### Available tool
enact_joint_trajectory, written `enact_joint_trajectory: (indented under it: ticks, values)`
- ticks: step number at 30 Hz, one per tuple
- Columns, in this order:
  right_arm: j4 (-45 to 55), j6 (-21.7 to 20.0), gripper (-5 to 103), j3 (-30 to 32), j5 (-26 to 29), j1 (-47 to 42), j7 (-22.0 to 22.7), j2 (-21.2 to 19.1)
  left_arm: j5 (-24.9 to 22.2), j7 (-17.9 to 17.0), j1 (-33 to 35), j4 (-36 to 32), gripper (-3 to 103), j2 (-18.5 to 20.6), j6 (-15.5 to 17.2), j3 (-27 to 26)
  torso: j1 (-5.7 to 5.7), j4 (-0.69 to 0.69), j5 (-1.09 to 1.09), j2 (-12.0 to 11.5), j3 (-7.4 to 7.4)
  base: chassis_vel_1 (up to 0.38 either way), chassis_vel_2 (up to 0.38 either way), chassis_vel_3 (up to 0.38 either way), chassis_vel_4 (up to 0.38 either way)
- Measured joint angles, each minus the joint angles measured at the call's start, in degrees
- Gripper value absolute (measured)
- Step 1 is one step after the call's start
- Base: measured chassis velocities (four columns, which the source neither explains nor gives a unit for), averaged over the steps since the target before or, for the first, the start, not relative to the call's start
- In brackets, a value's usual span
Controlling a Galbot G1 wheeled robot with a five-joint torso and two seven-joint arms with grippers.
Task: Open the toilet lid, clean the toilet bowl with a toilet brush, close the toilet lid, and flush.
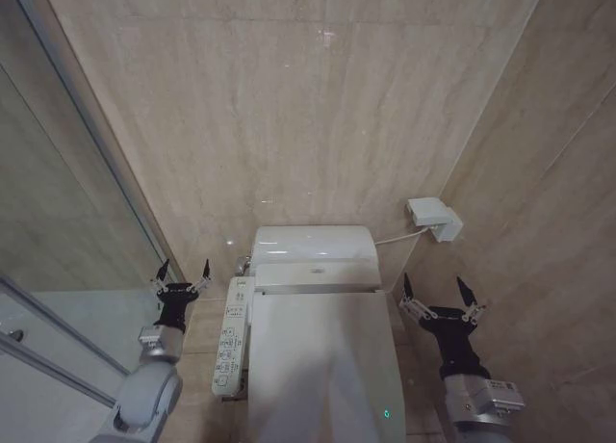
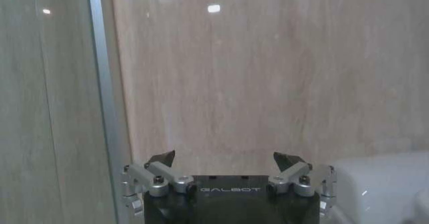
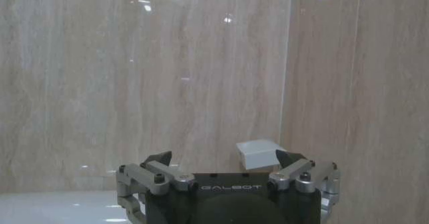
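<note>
The glossy white toilet lid [image 1: 322, 366] lies flat over the toilet bowl, which it hides, in the lower middle of the head view. A white button panel arm [image 1: 231, 337] runs along the lid's left side. My left gripper [image 1: 183, 270] hangs open and empty in the air left of the toilet, level with the tank [image 1: 313, 246]. To the right of the lid my right gripper [image 1: 440, 291] is open and empty too. The wrist views show each gripper [image 2: 224, 158] [image 3: 224, 157] facing the beige wall. The toilet brush is out of view.
A glass shower screen with a metal frame [image 1: 87, 144] stands close on the left. Beige tiled walls [image 1: 308, 96] close in behind and on the right. A white wall box [image 1: 433, 217] with a cable sits right of the tank. A green light [image 1: 387, 413] glows on the toilet's right edge.
</note>
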Motion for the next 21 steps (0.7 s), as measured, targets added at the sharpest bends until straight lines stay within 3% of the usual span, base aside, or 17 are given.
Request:
enact_joint_trajectory:
  ticks: [5,8,13,21]
  values:
    - [0.0,0.0,100,0.0,0.0,0.0,0.0,0.0,-1.4,0.5,-3.7,4.2,99,1.7,-0.9,1.5,0.00,0.03,0.00,0.0,0.00,0.000,0.000,0.000,0.000]
    - [0.0,0.0,100,0.0,0.0,0.0,0.0,0.0,-2.9,1.3,-10.7,10.1,97,4.5,-1.9,4.8,0.00,-0.01,0.00,0.0,0.00,0.000,0.000,0.000,0.000]
    - [0.0,0.0,100,0.0,0.0,0.0,0.0,0.0,-5.0,2.4,-16.8,14.3,97,7.2,-2.7,9.0,0.00,-0.01,0.01,0.0,0.00,0.000,0.000,0.000,0.000]
    - [0.0,0.0,100,0.0,0.0,0.0,0.0,0.0,-6.4,4.4,-22.2,19.4,96,7.6,-4.3,14.6,0.00,0.01,0.01,0.0,0.00,0.000,0.000,0.000,0.000]
